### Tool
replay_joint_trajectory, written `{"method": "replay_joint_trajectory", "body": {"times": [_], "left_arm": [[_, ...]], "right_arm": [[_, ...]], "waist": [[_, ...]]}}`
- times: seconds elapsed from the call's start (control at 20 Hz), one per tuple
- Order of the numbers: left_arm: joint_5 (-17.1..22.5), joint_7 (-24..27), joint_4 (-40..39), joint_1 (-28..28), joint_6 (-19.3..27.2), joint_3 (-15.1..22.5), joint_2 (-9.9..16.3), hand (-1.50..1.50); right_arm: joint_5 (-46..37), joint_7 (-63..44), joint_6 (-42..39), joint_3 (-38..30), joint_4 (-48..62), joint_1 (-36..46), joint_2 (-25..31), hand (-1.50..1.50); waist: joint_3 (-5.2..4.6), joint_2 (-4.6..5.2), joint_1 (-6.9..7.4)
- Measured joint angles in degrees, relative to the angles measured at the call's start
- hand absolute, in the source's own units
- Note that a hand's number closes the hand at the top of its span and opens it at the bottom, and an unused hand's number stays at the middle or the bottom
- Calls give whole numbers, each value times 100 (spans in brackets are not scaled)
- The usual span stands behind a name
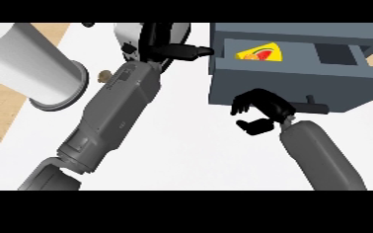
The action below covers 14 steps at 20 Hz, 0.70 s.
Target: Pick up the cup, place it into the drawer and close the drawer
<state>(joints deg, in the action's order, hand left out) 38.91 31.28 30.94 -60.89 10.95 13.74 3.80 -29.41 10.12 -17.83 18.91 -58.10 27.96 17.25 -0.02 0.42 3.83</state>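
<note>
The left robot hand (169, 49) curled round the white cup (131, 35) at eleven o'clock. The right robot hand (261, 109), fingers curled and holding nothing, touched the open grey drawer (284, 71) at two o'clock

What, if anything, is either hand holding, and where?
Left hand curls round the white cup's side, beside the drawer. Right hand holds nothing, fingers curled.

The left robot hand (171, 49) reaches to the far edge of the white surface (189, 148), fingers curled round a white cup (131, 35). Beside it, the grey drawer (291, 69) is open. The right robot hand (258, 109), fingers curled, hangs at the drawer's front.
</note>
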Motion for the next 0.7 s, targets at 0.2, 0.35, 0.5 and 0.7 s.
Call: {"method": "replay_joint_trajectory", "body": {"times": [0.2,0.35,0.5,0.7], "left_arm": [[-3,11,296,366,-163,42,121,-150],[16,-55,461,535,-314,45,258,-150],[45,-154,661,674,-418,47,389,-150],[51,-214,859,902,-609,81,572,-150]], "right_arm": [[-6,622,358,-388,1038,588,-5,150],[46,891,631,-714,1706,1062,-18,150],[182,1086,787,-1067,2214,1487,60,150],[394,1339,593,-1268,2463,1576,111,150]], "waist": [[4,24,166],[19,74,268],[31,95,374],[45,87,450]]}}
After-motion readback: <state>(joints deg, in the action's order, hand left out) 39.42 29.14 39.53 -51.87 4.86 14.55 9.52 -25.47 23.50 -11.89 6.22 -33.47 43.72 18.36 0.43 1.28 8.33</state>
